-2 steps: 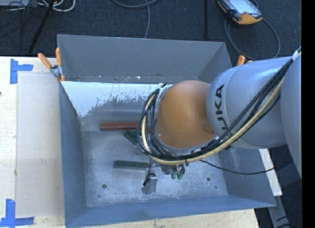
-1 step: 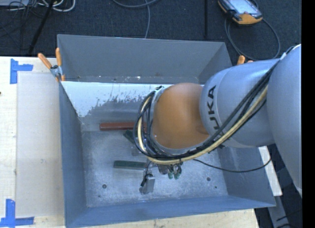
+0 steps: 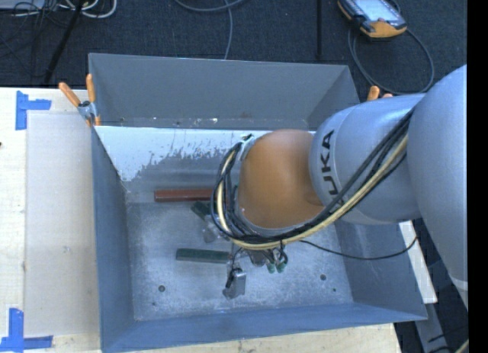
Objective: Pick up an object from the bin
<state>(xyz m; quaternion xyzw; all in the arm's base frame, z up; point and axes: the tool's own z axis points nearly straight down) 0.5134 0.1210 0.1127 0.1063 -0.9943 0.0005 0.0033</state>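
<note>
My gripper [image 3: 234, 283] reaches down to the bin floor at the front middle, under the arm's orange cover. A dark green flat bar [image 3: 200, 255] lies just to its left, with its right end running up to the gripper. Further back, a reddish-brown stick [image 3: 183, 195] rests along the foot of the bin's back wall. Between the stick and the bar, a small dark green and grey piece [image 3: 206, 218] is partly hidden by the cables.
The arm and its orange cover hang over the bin's middle and right, hiding the floor beneath them. Black and yellow cables loop around the cover's left side. Bare grey floor lies at the left and along the front.
</note>
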